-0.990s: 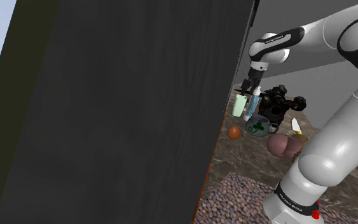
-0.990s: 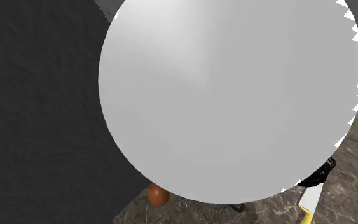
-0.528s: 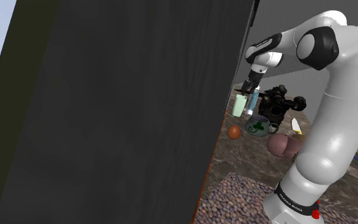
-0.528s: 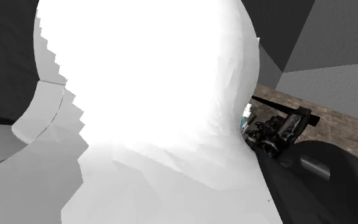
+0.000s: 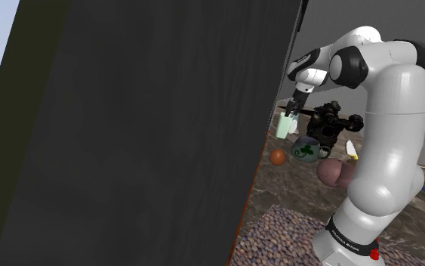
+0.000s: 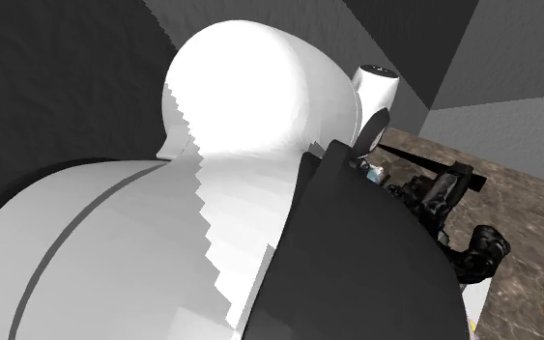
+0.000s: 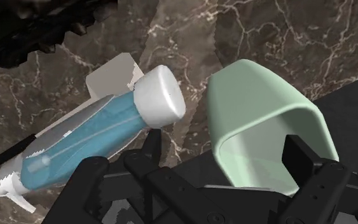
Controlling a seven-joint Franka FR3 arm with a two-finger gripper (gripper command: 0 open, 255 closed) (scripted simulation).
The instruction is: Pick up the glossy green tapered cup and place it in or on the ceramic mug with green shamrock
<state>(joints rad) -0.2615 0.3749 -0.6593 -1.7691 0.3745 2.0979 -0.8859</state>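
In the wrist view the pale green tapered cup (image 7: 260, 121) stands with its mouth toward the camera, between my open gripper's (image 7: 225, 143) black fingers. One finger (image 7: 153, 145) is in the gap between the cup and a blue bottle; the other finger (image 7: 298, 151) overlaps the cup's far rim. I cannot tell whether either touches it. In the shoulder view the gripper (image 5: 292, 106) hangs just above the cup (image 5: 283, 126). The rounded mug with a green shamrock (image 5: 306, 149) sits a little nearer the stand.
A blue bottle with a white cap (image 7: 101, 140) lies right beside the cup. A black machine-like object (image 5: 331, 125) stands behind the mug, with an orange ball (image 5: 278, 156) and a pinkish-brown lump (image 5: 335, 174) nearby. A tall dark panel (image 5: 150, 128) fills the shoulder view's left.
The arm's upper links have folded toward the shoulder view's left and sweep across the second exterior view. The gripper has shifted slightly from over the bottle to over the cup, fingers still apart.
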